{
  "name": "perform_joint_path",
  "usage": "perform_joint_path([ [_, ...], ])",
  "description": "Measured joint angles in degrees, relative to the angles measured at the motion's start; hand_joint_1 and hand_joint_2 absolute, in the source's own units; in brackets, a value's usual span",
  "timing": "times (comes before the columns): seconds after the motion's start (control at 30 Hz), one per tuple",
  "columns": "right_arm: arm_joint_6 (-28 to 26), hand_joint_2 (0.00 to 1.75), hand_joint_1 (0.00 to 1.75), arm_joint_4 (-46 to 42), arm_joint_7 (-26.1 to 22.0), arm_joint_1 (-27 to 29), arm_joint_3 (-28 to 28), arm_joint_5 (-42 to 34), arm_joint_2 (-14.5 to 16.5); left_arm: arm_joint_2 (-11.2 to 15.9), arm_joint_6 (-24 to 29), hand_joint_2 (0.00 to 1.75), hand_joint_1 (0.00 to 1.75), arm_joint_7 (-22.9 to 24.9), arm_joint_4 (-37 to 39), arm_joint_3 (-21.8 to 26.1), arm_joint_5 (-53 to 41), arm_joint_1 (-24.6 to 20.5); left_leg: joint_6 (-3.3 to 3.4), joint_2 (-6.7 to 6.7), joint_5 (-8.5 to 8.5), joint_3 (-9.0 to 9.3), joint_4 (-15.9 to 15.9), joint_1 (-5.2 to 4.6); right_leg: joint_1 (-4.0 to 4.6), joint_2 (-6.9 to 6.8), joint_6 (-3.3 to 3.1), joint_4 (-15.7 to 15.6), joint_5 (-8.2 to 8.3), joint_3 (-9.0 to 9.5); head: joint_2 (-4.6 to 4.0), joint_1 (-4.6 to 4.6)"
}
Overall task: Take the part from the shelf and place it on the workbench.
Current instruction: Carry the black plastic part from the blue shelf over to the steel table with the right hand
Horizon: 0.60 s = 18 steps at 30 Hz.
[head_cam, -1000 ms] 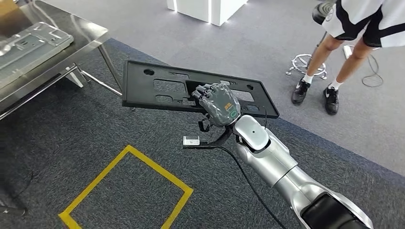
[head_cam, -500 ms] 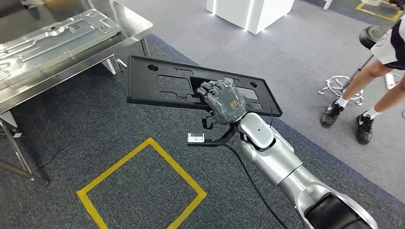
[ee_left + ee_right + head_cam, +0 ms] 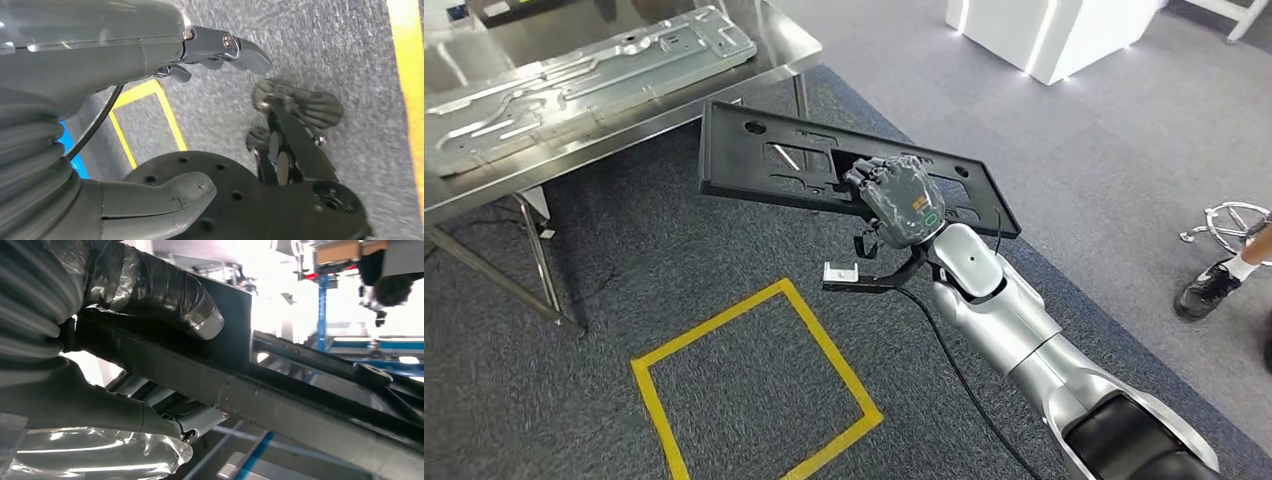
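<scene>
The right robot hand (image 3: 902,203) holds the flat black rectangular plastic panel with cut-out openings (image 3: 764,160), its fingers wrapped over the panel's near long edge beside the central cut-out. The right wrist view confirms the grip: the taped thumb (image 3: 165,292) lies on one face of the panel (image 3: 280,400) and the fingers close against the other. The panel is carried clear of the floor, tilted a little, and its far corner overlaps the front edge of the stainless-steel surface (image 3: 799,55); whether it touches that edge cannot be judged from this angle.

On the surface lies a pressed silver sheet-metal panel with ribs and holes (image 3: 594,75), well apart from the black panel.

The left robot hand (image 3: 165,65) is empty, with the thumb standing apart from loosely curved fingers, above the dark grey carpet.

A square outline of yellow tape (image 3: 759,385) is marked on the carpet below and in front of the surface. Beyond the black panel, on the lighter grey floor, stands a white block-shaped plinth (image 3: 1064,35). A person's black shoe with white sock (image 3: 1219,283) and a chrome stool base (image 3: 1224,222) are off to the side of the silver right arm.
</scene>
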Motion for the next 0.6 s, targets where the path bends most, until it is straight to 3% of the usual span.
perform_joint_path([
  [0.03, -0.01, 1.75, 1.75, 0.23, -0.12, -0.04, 0.01, -0.03, 0.01, 0.02, -0.11, 1.75, 0.00, 0.01, 0.03, 0.04, -0.06, -0.09, -0.11, 0.32, -0.47, -1.44, 2.43, 0.11, 0.12, -0.88, -0.04, 0.01, -0.21, 0.16, 0.00, 0.00],
  [0.07, -0.01, 1.75, 1.75, 0.43, -0.28, -0.05, 0.03, -0.07, 0.01, 0.06, -0.22, 1.75, 0.00, 0.01, 0.07, 0.06, -0.15, -0.11, -0.11, 0.43, 0.15, -1.82, 2.78, 0.16, 0.21, -1.69, -0.02, 0.02, -0.43, 0.37, 0.00, 0.00],
  [0.13, -0.04, 1.75, 1.75, 0.78, -0.57, -0.20, 0.06, -0.17, 0.08, 0.22, -0.35, 1.75, 0.00, 0.09, 0.22, 0.07, -0.39, -0.06, 0.34, 1.10, 4.04, 0.78, -2.75, 0.03, 0.41, -3.22, 0.07, 0.02, -0.95, 1.05, 0.00, 0.00],
  [0.2, -0.15, 1.75, 1.75, 0.99, -0.67, -0.65, 0.07, -0.34, 0.15, 0.50, -0.38, 1.75, 0.00, 0.27, 0.36, 0.09, -0.56, -0.13, 1.44, 3.94, 6.85, 4.59, -10.25, -0.80, 0.63, -4.55, 0.33, -0.11, -1.47, 1.74, 0.00, 0.01],
  [0.27, -0.26, 1.75, 1.75, 1.22, -0.76, -1.12, 0.08, -0.55, 0.20, 0.74, -0.38, 1.75, 0.00, 0.45, 0.46, 0.13, -0.60, -0.32, 2.34, 5.52, 7.06, 5.90, -13.12, -1.65, 0.86, -5.83, 0.86, -0.28, -1.79, 2.07, 0.00, 0.01],
  [0.33, -0.29, 1.75, 1.75, 1.39, -0.81, -1.34, 0.10, -0.71, 0.41, 0.83, -0.38, 1.75, 0.00, 0.58, 0.57, 0.18, -0.61, -0.32, 2.78, 4.17, 7.23, 6.05, -13.61, -1.54, 0.96, -6.78, 1.47, -0.44, -2.12, 2.43, 0.00, 0.01],
  [0.37, -0.31, 1.75, 1.75, 1.45, -0.82, -1.44, 0.11, -0.75, 0.52, 0.84, -0.38, 1.75, 0.00, 0.63, 0.66, 0.21, -0.61, -0.29, 3.02, 3.44, 7.37, 6.32, -14.01, -1.30, 0.90, -5.92, 1.73, -0.05, -2.53, 2.47, 0.00, 0.01],
  [0.43, -0.39, 1.75, 1.75, 1.57, -0.85, -1.68, 0.11, -0.82, 0.61, 0.88, -0.39, 1.75, 0.00, 0.74, 0.82, 0.26, -0.63, -0.34, 3.51, 2.12, 7.62, 6.91, -14.72, -0.77, 0.66, -2.47, 2.09, 3.85, -4.75, 0.81, 0.00, 0.05],
  [0.47, -0.44, 1.75, 1.75, 1.69, -0.86, -1.70, 0.11, -0.84, 0.58, 0.91, -0.40, 1.75, 0.00, 0.75, 0.89, 0.27, -0.64, -0.46, 3.69, 1.43, 7.58, 7.00, -14.79, -0.77, 0.53, -0.78, 2.21, 7.53, -6.40, -1.08, 0.00, 0.07],
  [0.53, -0.48, 1.75, 1.75, 2.00, -0.87, -1.52, 0.12, -0.86, 0.52, 0.93, -0.43, 1.75, 0.00, 0.76, 0.93, 0.29, -0.65, -0.72, 3.89, -0.23, 7.43, 7.10, -14.66, -0.73, 0.35, 0.19, 2.50, 14.70, -8.68, -5.31, 0.00, 0.09],
  [0.57, -0.49, 1.75, 1.75, 2.18, -0.86, -1.41, 0.13, -0.86, 0.49, 0.93, -0.44, 1.75, 0.00, 0.78, 0.96, 0.31, -0.65, -0.75, 3.85, -1.18, 7.31, 7.17, -14.50, -0.68, 0.27, 0.25, 2.65, 15.86, -8.15, -6.44, 0.00, 0.09],
  [0.6, -0.49, 1.75, 1.75, 2.31, -0.86, -1.37, 0.13, -0.87, 0.48, 0.93, -0.45, 1.75, 0.00, 0.79, 0.99, 0.33, -0.65, -0.73, 3.73, -2.15, 7.14, 7.23, -14.23, -0.61, 0.16, 0.34, 2.77, 14.80, -6.44, -6.49, 0.00, 0.09],
])
